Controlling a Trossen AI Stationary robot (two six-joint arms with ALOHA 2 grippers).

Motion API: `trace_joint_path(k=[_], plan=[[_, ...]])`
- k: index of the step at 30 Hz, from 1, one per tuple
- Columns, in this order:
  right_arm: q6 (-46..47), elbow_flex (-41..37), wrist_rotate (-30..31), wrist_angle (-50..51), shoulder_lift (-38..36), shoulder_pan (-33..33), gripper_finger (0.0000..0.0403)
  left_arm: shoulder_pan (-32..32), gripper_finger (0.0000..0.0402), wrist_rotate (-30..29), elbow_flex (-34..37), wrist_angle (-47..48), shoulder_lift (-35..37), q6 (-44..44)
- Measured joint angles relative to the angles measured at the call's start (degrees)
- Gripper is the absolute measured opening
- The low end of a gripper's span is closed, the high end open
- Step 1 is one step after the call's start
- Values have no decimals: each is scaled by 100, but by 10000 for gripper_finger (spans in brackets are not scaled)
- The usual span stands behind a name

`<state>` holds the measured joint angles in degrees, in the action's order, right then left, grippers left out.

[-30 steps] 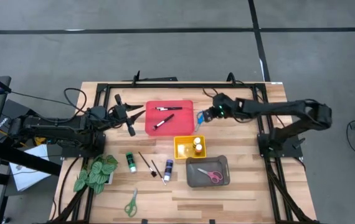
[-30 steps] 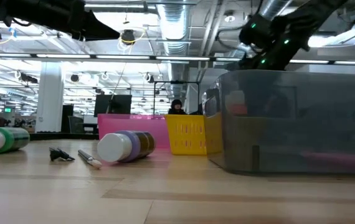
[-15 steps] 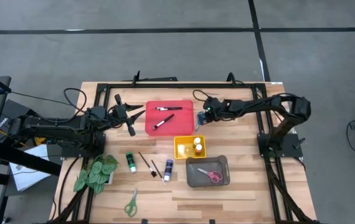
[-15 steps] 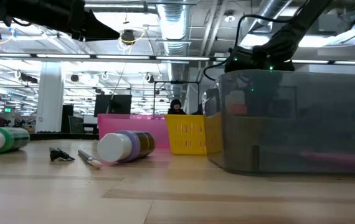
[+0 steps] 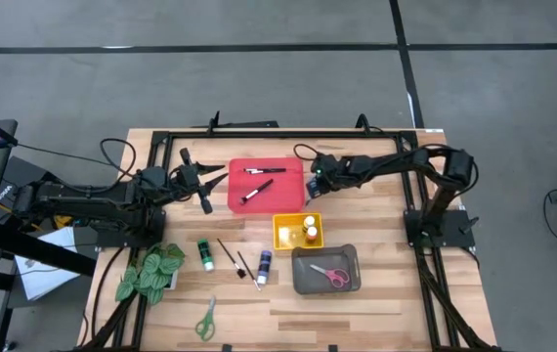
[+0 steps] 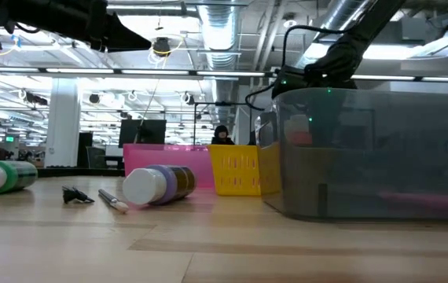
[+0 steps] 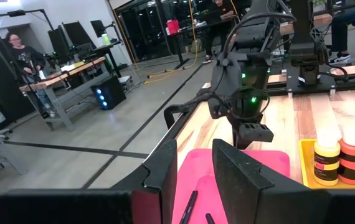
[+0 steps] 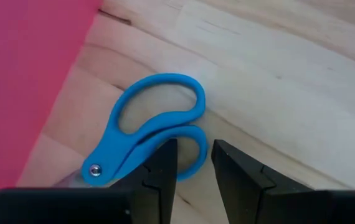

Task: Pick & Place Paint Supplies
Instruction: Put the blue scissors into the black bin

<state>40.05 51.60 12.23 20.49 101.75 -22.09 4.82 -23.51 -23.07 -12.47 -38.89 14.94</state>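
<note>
A: Came down over the last second: right gripper (image 5: 315, 186), now low over the blue-handled scissors (image 8: 151, 137). Scissors flat on bare wood just beside the tray's right edge. Fingers (image 8: 235, 171) slightly parted, straddling one handle loop, not clamped on it.

B: Left side?

A: Left gripper (image 5: 203, 188) parked beside the tray's left edge, fingers (image 7: 165, 171) apart, holding nothing.

B: Rest of the supplies?

A: Two paintbrushes (image 5: 262, 171) in the red tray. Yellow paint bottle (image 7: 327, 158) and red paint bottle (image 7: 352, 159) standing in the yellow tray (image 5: 281, 235). Pink-handled scissors (image 5: 330, 275) in the grey tray (image 5: 347, 255). Loose on the table (image 5: 386, 313): green paint bottle (image 5: 204, 254), two more brushes (image 5: 227, 254), purple paint bottle (image 5: 263, 266), green-handled scissors (image 5: 205, 319) near the front edge. Fake plant (image 5: 149, 272) at front left.
</note>
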Motion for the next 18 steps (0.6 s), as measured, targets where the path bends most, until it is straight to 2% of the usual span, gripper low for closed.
trace_joint_path(k=[9, 13, 18], plan=[[-61, 18, 667, 1272, -173, 133, 102, 1, 95, 0, 0, 18, 0, 0], [279, -38, 1112, 2261, -329, 263, 102, 1, 95, 0, 0, 65, 0, 2], [697, -143, 1359, 2676, -554, 477, 102, 2, 95, 0, 0, 91, 0, 2]])
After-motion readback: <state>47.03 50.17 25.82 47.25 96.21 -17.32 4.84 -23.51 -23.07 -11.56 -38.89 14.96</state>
